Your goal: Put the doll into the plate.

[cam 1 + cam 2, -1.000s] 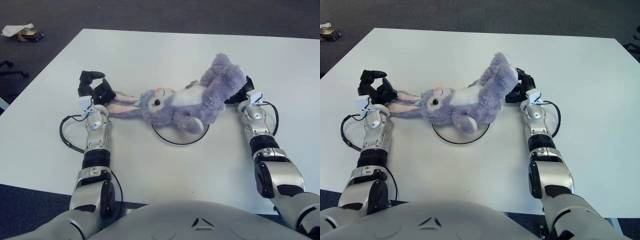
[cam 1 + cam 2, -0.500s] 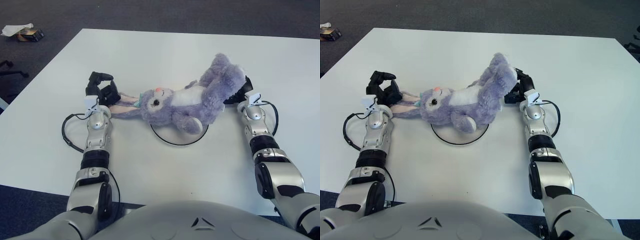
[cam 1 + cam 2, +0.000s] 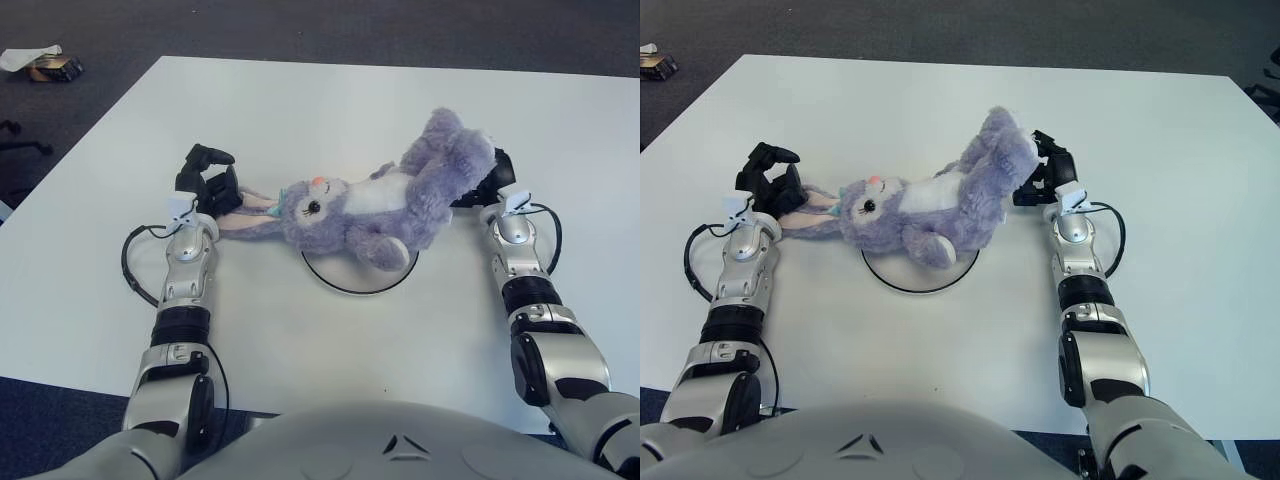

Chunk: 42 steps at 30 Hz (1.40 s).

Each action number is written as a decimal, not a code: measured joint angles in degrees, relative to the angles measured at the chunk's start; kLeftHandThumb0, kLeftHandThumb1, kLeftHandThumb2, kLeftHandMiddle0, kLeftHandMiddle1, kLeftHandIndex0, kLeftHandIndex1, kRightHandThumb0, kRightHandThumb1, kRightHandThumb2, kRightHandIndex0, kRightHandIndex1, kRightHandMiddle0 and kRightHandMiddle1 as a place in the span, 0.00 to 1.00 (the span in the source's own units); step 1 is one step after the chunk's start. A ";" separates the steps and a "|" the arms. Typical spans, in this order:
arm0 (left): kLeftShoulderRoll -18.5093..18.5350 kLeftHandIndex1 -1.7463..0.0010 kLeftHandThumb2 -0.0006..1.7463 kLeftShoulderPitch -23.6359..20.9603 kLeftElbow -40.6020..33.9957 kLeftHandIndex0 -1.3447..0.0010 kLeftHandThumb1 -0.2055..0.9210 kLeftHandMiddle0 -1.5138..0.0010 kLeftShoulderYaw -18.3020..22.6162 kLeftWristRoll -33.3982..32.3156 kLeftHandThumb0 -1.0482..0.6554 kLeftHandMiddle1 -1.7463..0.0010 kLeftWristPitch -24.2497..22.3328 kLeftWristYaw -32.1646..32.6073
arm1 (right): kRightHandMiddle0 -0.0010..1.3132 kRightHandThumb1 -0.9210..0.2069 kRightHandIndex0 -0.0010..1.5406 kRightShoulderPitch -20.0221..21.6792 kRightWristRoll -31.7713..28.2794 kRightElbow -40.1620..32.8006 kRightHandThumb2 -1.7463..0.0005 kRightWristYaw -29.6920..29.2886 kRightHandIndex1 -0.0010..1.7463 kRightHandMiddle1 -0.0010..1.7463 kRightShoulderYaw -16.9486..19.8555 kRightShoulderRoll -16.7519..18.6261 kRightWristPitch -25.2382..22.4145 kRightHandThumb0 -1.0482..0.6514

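Note:
The doll (image 3: 385, 205), a purple plush rabbit with a white belly, lies on its back across the plate (image 3: 340, 284). Only the front arc of the plate's dark rim shows. The doll's pink-lined ears (image 3: 245, 208) stretch left and its legs rise to the upper right. My left hand (image 3: 205, 180) sits at the tips of the ears, its black fingers loosely arched with nothing plainly held between them. My right hand (image 3: 1048, 170) is against the doll's raised foot, partly hidden behind the plush.
The white table (image 3: 300, 110) extends far behind the doll, and its front edge (image 3: 60, 375) is close to my body. A black cable (image 3: 135, 270) loops beside my left forearm and another cable (image 3: 1116, 240) beside my right. Small items (image 3: 50, 65) lie on the dark floor at far left.
My left hand has slid right along the table up to the ear tips. The doll and the right hand have barely shifted.

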<state>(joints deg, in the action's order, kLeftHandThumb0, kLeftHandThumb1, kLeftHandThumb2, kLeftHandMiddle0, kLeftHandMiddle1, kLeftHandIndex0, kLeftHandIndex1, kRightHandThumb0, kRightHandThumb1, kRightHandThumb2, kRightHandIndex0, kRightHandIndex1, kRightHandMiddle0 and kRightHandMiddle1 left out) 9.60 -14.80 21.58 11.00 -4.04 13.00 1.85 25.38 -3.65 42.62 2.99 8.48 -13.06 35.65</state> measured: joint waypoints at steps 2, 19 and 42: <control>0.24 0.00 0.58 0.24 -0.29 0.68 0.68 0.22 -0.05 0.00 0.38 0.00 -0.04 -0.22 | 0.49 0.57 0.84 -0.71 -0.81 -1.17 0.22 -0.02 1.00 1.00 0.64 0.54 0.53 0.33; 1.45 0.00 0.57 1.18 -0.89 0.69 0.69 0.21 -0.76 -0.01 0.38 0.00 0.57 -3.00 | 0.51 0.60 0.82 -1.83 -2.19 -2.96 0.20 -0.22 1.00 1.00 2.60 2.72 5.25 0.32; 1.65 0.00 0.56 2.09 -2.66 0.70 0.71 0.20 -1.84 0.08 0.38 0.00 0.06 -3.02 | 0.54 0.63 0.83 -1.90 -2.60 -3.11 0.17 0.79 1.00 1.00 2.92 2.92 4.64 0.31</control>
<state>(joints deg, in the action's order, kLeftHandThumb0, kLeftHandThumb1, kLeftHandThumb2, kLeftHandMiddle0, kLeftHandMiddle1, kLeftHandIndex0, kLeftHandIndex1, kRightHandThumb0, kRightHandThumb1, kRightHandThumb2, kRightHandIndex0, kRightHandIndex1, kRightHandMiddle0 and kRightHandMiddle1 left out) 11.25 -12.71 18.92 9.16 -3.95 13.06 -1.16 23.49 -6.25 39.51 3.78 11.39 -10.14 40.28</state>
